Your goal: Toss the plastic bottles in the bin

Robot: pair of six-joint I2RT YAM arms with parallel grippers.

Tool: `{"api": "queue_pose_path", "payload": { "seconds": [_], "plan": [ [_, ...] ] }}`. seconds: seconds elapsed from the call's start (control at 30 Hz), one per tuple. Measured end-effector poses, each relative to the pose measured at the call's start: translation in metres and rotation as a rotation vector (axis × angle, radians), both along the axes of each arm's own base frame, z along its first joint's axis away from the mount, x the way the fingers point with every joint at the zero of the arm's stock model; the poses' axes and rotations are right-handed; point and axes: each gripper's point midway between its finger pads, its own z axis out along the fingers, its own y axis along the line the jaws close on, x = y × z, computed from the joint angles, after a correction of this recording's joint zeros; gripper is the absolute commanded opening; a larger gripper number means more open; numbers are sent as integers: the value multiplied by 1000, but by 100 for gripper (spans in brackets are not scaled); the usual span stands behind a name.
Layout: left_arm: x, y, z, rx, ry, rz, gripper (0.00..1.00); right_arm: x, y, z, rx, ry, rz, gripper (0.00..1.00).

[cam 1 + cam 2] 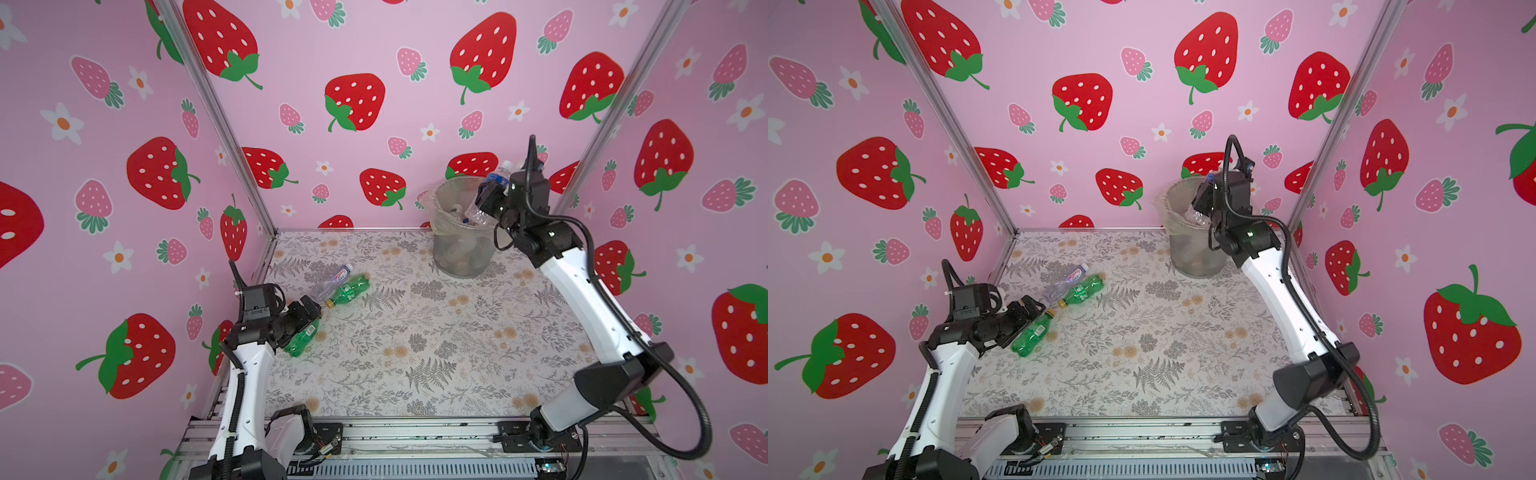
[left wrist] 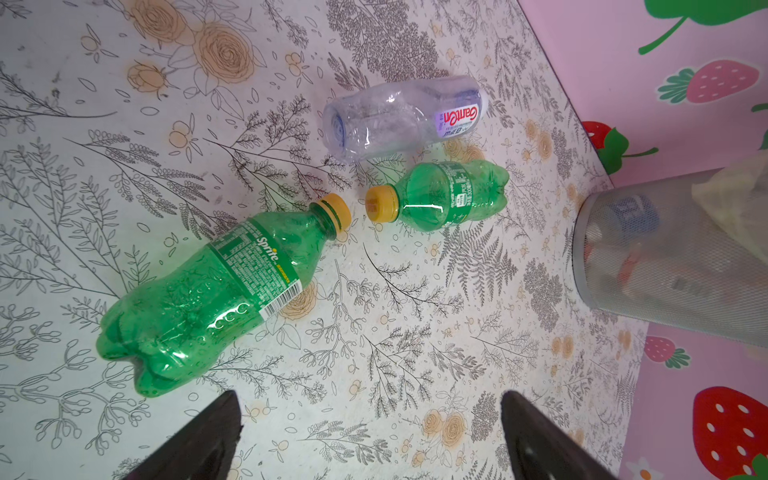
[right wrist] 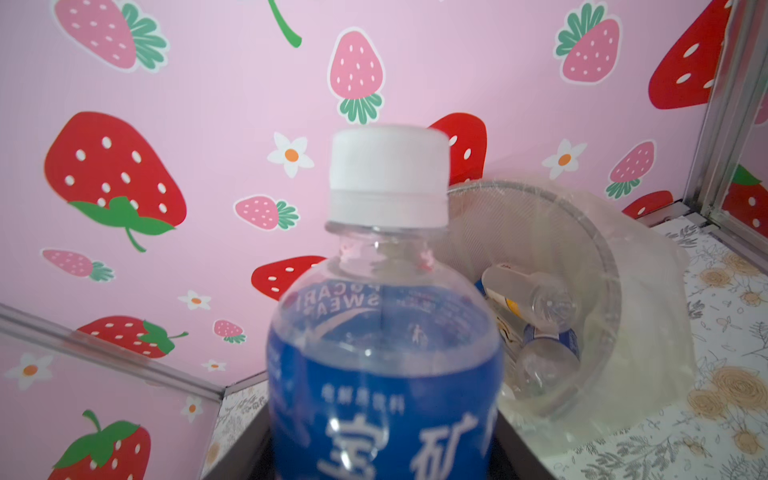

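My right gripper [image 1: 488, 196] clamps a blue-label bottle [image 3: 386, 365] at the bin [image 1: 446, 253] rim, with dropped bottles [image 3: 536, 299] inside. My left gripper [image 2: 370, 436] is spread wide. Ahead of it lie a big green bottle [image 2: 199, 299], a small green bottle [image 2: 449, 195] and a clear bottle [image 2: 395, 116] on the floral tabletop [image 1: 415, 332], with strawberry walls [image 1: 374, 45] around.

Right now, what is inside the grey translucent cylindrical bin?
Several clear plastic bottles, some blue-labelled, lie piled inside the bin; those lower down are covered, so their number cannot be told.

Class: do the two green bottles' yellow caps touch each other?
Apart. The left wrist view shows bare tablecloth between the Sprite bottle's cap and the other green bottle's cap.
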Motion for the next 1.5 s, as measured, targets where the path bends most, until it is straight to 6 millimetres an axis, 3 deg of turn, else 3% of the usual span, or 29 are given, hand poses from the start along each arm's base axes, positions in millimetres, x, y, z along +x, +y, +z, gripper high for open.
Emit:
{"api": "queue_pose_path", "payload": {
  "seconds": [0.03,0.1,0.17,0.23,0.37,0.47,0.53,0.77,0.87,1.0,1.23,1.5],
  "plan": [
    [0,1,0,4,2,3,99,16,-1,6,9,-15,-19,71],
    [0,2,-2,8,7,8,99,54,-3,14,43,-45,-52,100],
    [0,3,-3,9,12,16,99,81,-7,8,62,-50,-62,99],
    [0,5,-3,15,17,22,99,102,-13,-13,77,-17,-68,99],
    [-1,7,-4,20,24,36,99,115,-23,-66,66,107,-77,99],
    [-2,7,-5,15,29,45,99,96,-26,-92,56,181,-59,99],
    [-4,8,-6,13,39,56,99,78,-26,-90,60,190,-36,99],
    [-12,10,-4,3,54,113,99,21,-29,-14,96,46,65,99],
    [-17,12,-1,2,53,146,99,4,-26,-3,96,17,117,99],
    [-23,15,3,1,48,189,99,-4,-17,-23,70,49,186,99],
    [-32,18,5,6,52,240,99,-20,0,-87,6,169,322,99],
    [-34,29,3,85,60,239,99,-52,18,-108,8,166,490,99]
  ]
}}
